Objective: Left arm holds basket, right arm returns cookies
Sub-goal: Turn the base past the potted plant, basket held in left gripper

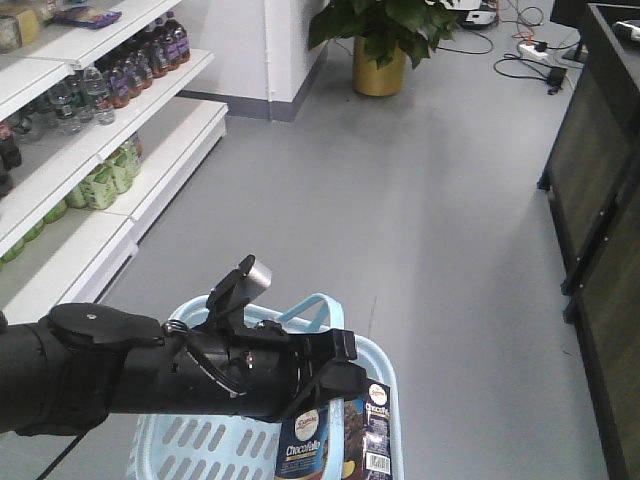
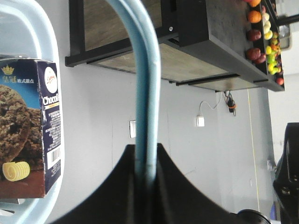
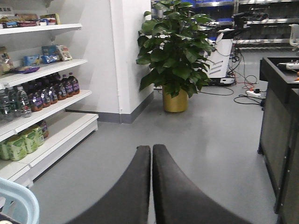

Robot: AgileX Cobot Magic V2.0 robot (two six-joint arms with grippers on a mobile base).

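The light blue basket (image 1: 190, 440) hangs low in the front view, with its loop handle (image 2: 145, 70) running up between my left gripper's fingers. My left gripper (image 2: 146, 156) is shut on that handle. The bulky black left arm (image 1: 150, 370) reaches in from the left over the basket. The cookies (image 1: 335, 440), a dark brown and navy box, stand upright inside the basket at its right side; the cookies (image 2: 28, 135) also fill the left edge of the left wrist view. My right gripper (image 3: 152, 148) is shut with nothing in it, out over the floor, with a corner of the basket (image 3: 21, 196) at lower left.
White shelves (image 1: 110, 110) with drink bottles line the left. A potted plant (image 1: 380, 40) stands at the far wall. A dark counter (image 1: 600, 180) runs along the right, with fruit (image 2: 261, 37) on it. Cables and a power strip (image 1: 535, 50) lie on the grey floor.
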